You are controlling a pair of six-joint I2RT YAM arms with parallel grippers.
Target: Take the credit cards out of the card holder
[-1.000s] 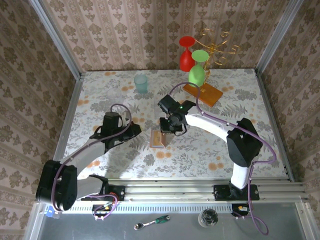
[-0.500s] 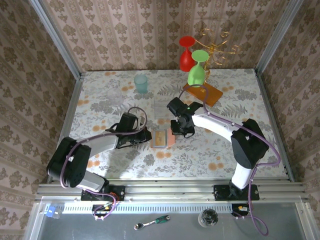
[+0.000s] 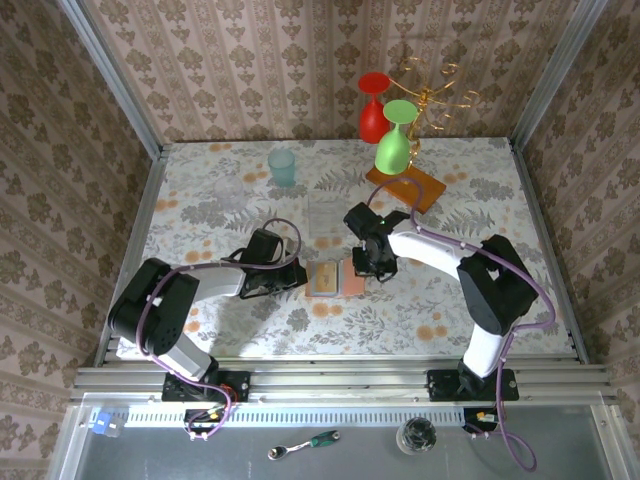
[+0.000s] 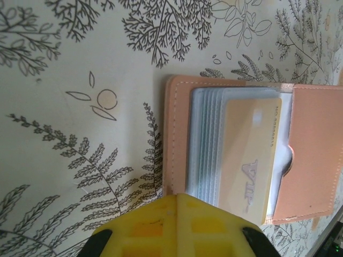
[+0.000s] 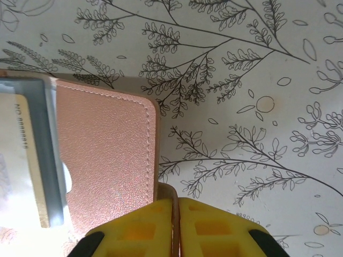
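The left end effector (image 4: 177, 199) is clenched empty against the near edge of the card holder (image 4: 179, 139), and the right end effector (image 5: 176, 202) is clenched on the strap tab (image 5: 169, 193), apparently so the holder is kept spread flat on the surface (image 3: 250, 330). A tan credit card (image 4: 252, 155) is seen just beyond the left fingertips, tucked in the sleeves. Both arms are stretched low, wrists turned inward.

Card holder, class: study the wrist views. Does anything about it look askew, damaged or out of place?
Nothing stands out. The card holder lies open and flat on the table, undamaged, with a tan credit card sitting square in its clear sleeves. The right gripper has its jaws shut on the strap tab.
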